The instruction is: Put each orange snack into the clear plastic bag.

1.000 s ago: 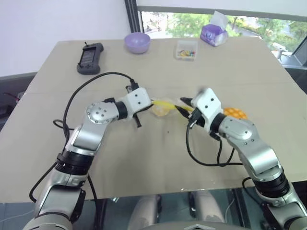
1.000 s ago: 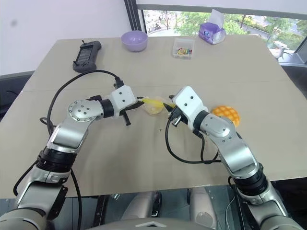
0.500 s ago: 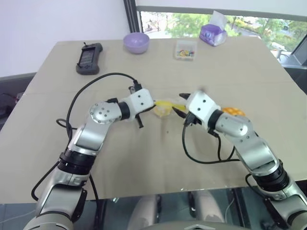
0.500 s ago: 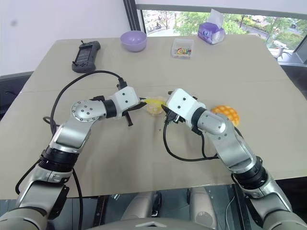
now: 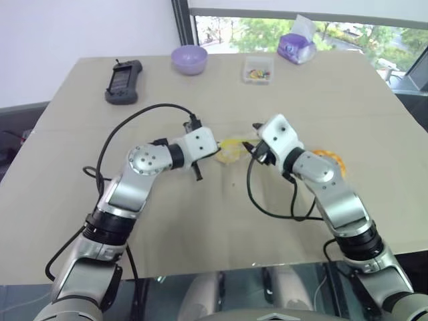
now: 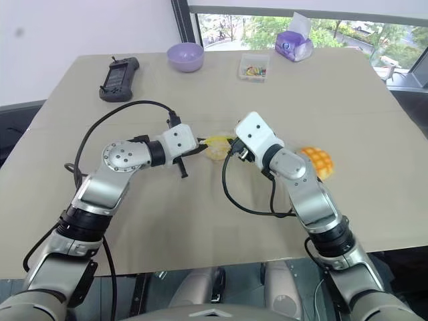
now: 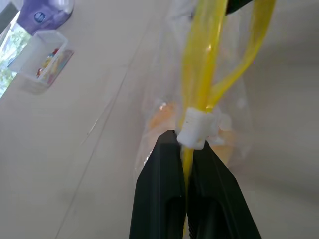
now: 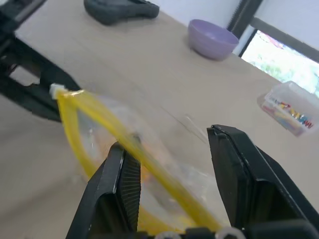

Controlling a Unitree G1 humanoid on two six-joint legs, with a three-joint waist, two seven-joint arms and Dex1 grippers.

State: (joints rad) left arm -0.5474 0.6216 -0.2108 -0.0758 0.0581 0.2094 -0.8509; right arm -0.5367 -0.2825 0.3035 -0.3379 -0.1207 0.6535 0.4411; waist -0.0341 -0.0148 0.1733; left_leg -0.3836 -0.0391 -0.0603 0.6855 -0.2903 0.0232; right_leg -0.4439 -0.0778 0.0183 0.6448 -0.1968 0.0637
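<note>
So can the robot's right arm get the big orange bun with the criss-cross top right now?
Probably not yet. The grid-topped bun lies bare on the table beside that arm, nothing covering it, but the right end effector points away, open around the bag's yellow seal strip.

Both arms are silver-grey metal with round jointed segments, white boxy wrist blocks, black two-fingered grippers, left gripper [image 7: 187, 164] and right gripper [image 8: 174, 174], and looping black cables.

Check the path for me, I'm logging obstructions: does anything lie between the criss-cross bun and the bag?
The right claw and its forearm stand between the criss-cross bun and the clear bag.
</note>
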